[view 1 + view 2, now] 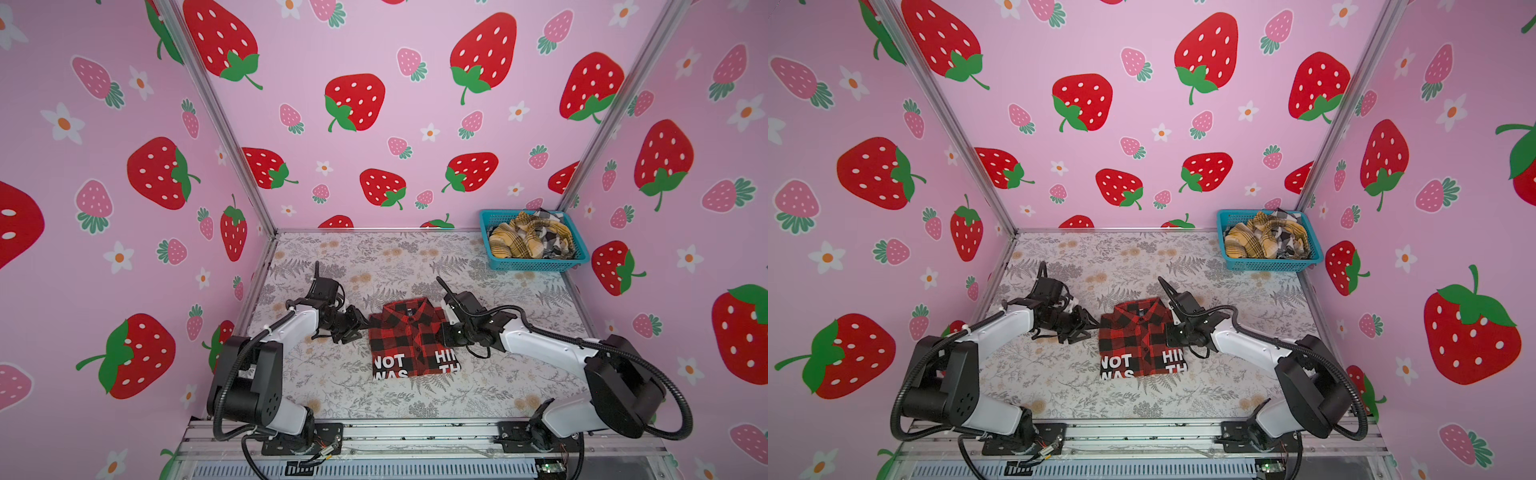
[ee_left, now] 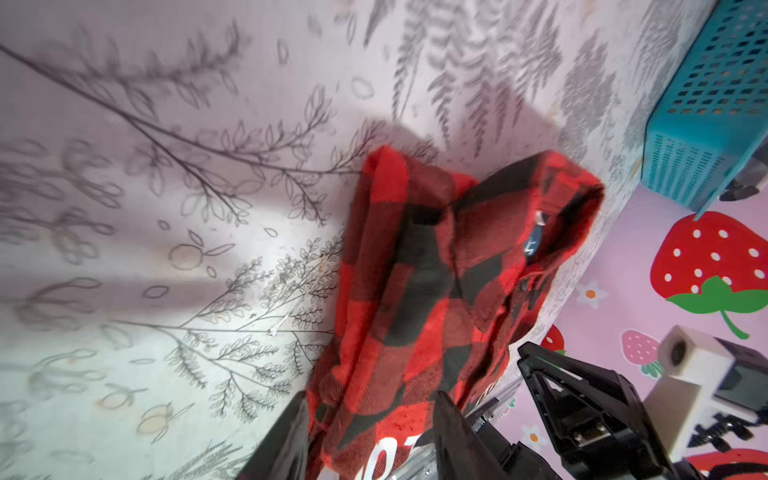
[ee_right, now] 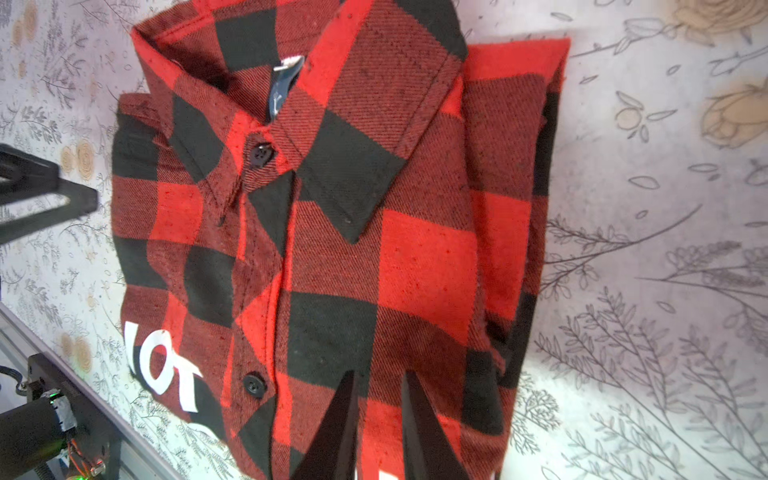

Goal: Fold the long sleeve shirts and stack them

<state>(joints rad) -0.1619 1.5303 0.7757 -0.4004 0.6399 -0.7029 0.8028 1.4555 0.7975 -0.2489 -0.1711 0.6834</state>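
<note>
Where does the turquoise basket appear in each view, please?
Both top views: basket at the far right corner of the table.
Left wrist: basket beyond the collar of the red-and-black shirt.
Right wrist: not in it.
Shared landmark: that shirt, in all four views.

Turquoise basket (image 1: 536, 262) on floral table (image 1: 374, 257)

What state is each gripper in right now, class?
Left gripper: open, over the edge of the red-and-black plaid flannel shirt.
Right gripper: fingers narrowly apart over that shirt; grip cannot be told.
</note>
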